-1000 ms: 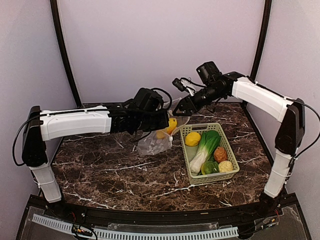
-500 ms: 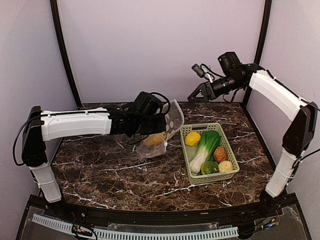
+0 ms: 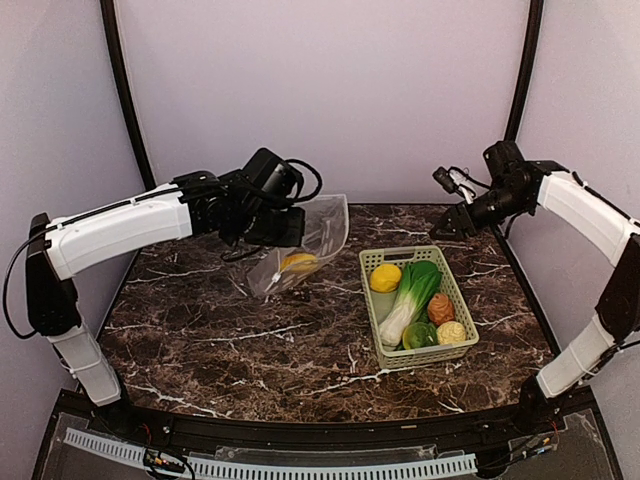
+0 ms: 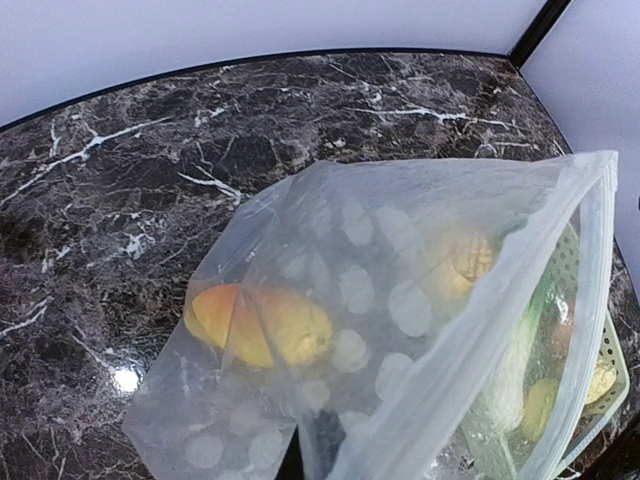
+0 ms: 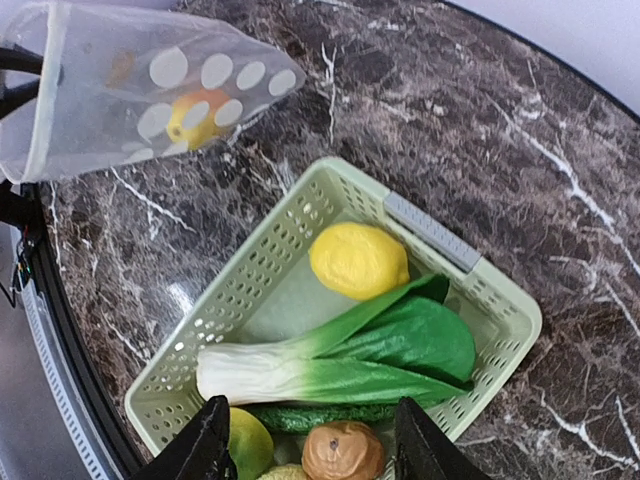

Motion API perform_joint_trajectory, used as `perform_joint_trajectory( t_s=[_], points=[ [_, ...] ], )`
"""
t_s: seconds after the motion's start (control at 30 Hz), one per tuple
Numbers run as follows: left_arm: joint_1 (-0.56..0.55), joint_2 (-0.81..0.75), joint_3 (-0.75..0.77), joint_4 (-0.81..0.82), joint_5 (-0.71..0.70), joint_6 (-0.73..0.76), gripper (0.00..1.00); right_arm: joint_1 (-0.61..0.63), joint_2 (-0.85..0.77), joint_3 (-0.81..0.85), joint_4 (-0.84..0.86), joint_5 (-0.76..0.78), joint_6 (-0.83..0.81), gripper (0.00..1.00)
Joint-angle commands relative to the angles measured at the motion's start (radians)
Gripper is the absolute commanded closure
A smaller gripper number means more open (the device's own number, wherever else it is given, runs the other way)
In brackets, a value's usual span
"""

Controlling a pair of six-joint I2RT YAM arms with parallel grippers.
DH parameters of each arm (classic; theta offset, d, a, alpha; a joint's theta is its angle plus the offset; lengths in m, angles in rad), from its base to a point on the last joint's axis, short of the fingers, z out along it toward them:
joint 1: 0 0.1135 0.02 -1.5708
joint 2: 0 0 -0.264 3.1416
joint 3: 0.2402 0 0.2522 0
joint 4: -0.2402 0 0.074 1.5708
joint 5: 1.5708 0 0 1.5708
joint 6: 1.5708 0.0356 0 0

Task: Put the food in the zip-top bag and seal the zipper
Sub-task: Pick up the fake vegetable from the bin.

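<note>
My left gripper (image 3: 287, 228) is shut on the zip-top bag (image 3: 305, 245), holding it tilted above the table, mouth toward the basket. Its fingers are hidden behind the plastic in the left wrist view, where the bag (image 4: 400, 300) fills much of the frame. One yellow-orange fruit (image 4: 258, 325) lies in the bag's low end. The zipper (image 4: 592, 300) stands apart along the mouth. My right gripper (image 3: 455, 220) is open and empty, hovering over the basket's far right corner. The remaining food is in the basket: a lemon (image 5: 358, 260), a bok choy, a cucumber, a brown fruit (image 5: 343, 452), a green fruit (image 5: 250, 445) and a pale bumpy piece.
The light green mesh basket (image 3: 372, 312) sits right of centre on the dark marble table (image 3: 230, 340). A pale bumpy piece (image 3: 452, 332) lies in its near right corner. Pale walls and black posts close in the back and sides.
My right gripper has drawn away from the bag's mouth to the right and down, its jaws a little narrower. The left arm has shifted the bag left and back; the yellow fruit slid deeper.
</note>
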Motion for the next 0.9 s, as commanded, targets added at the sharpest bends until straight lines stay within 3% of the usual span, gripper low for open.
perform_joint_trajectory(
  t_s=[0.0,0.23,0.87],
  points=[
    [0.0,0.039,-0.038,-0.025,0.135,-0.021,0.99,-0.005,-0.024,-0.088,-0.012,0.083,-0.065,0.47],
    [0.0,0.074,-0.066,0.118,0.211,-0.052,0.99,-0.005,0.028,-0.137,-0.028,0.106,-0.053,0.44],
    [0.001,0.055,-0.103,0.167,0.197,-0.048,0.99,0.012,0.234,-0.098,-0.085,0.15,-0.009,0.31]
  ],
)
